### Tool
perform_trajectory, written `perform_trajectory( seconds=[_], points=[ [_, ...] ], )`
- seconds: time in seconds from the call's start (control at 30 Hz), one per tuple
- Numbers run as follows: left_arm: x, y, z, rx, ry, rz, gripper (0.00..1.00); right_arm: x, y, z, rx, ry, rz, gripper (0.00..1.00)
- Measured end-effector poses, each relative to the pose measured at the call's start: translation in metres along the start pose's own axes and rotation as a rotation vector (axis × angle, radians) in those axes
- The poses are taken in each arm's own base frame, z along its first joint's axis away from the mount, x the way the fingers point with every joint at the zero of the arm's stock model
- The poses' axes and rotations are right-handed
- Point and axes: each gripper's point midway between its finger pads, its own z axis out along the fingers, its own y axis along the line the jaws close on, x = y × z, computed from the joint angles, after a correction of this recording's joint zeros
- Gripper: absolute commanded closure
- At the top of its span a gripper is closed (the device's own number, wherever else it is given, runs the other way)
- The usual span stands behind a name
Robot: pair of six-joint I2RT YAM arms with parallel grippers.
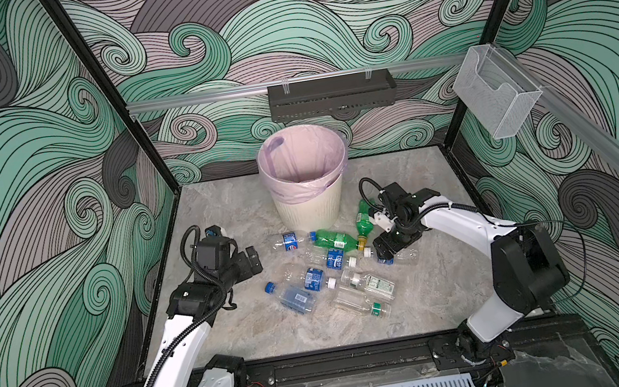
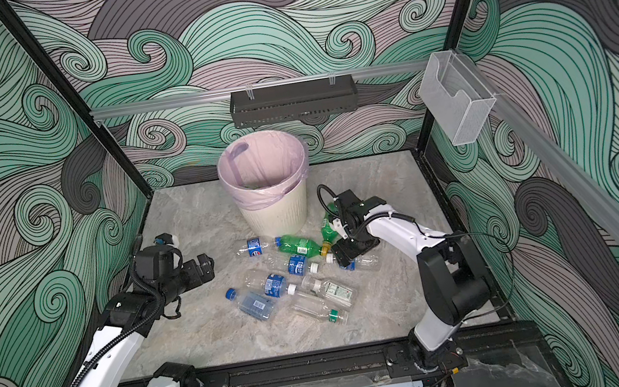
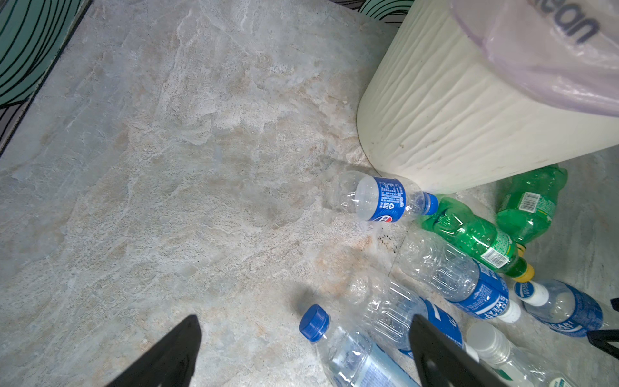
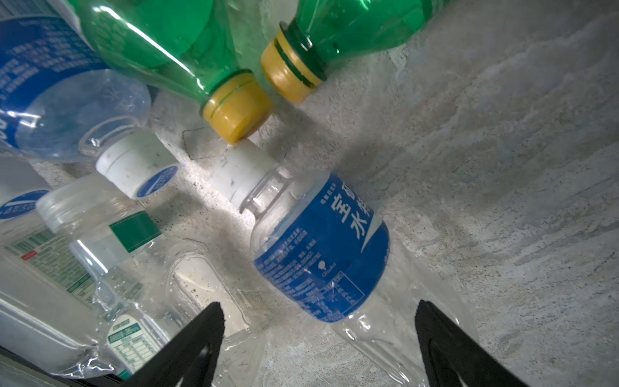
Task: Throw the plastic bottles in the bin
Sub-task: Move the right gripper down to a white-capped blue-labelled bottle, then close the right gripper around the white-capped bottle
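Right gripper (image 4: pixel 318 306): set low over the blue-label bottle (image 4: pixel 321 254); jaws apart, one on each side of its clear body; no clamp is seen.
Left gripper (image 3: pixel 304 318): held above the table (image 1: pixel 440 287) at the pile's left edge; jaws wide apart, nothing held.
Bottles (image 1: pixel 315 278): laid on their sides in a loose pile on the table, just in front of the bin (image 1: pixel 306 212).
Risk, slip: the thin round wall is likely to be crushed or squirted out if it is gripped off-centre.
Risk, knock: the white cap appears to touch a yellow cap (image 4: pixel 237 107); the green bottles (image 4: pixel 160 43) may be rolled away when it is lifted.
Risk, miss: a bottle carried crosswise may be caught on the bin's rim or its bag (image 1: pixel 299 192).
Bottle material: thin glossy plastic, clear or green, dented; ridged caps; shiny film labels.
Bin material: cream plastic, ribbed, tapered; limp pale pink bag folded over the rim.
Table material: matt, stone-patterned, flat.
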Motion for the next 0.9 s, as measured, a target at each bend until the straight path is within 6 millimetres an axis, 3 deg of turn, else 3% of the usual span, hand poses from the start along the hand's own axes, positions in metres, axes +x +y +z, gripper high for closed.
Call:
perform_trajectory(
  seconds=[0.33,0.9],
  points=[
    [0.000,0.000,0.000,0.001,0.000,0.000,0.01,0.005,-0.004,0.014,0.022,0.038,0.070,0.23],
    [0.000,0.000,0.000,0.001,0.000,0.001,0.01,0.010,-0.004,0.035,0.032,0.093,0.166,0.22]
  ],
)
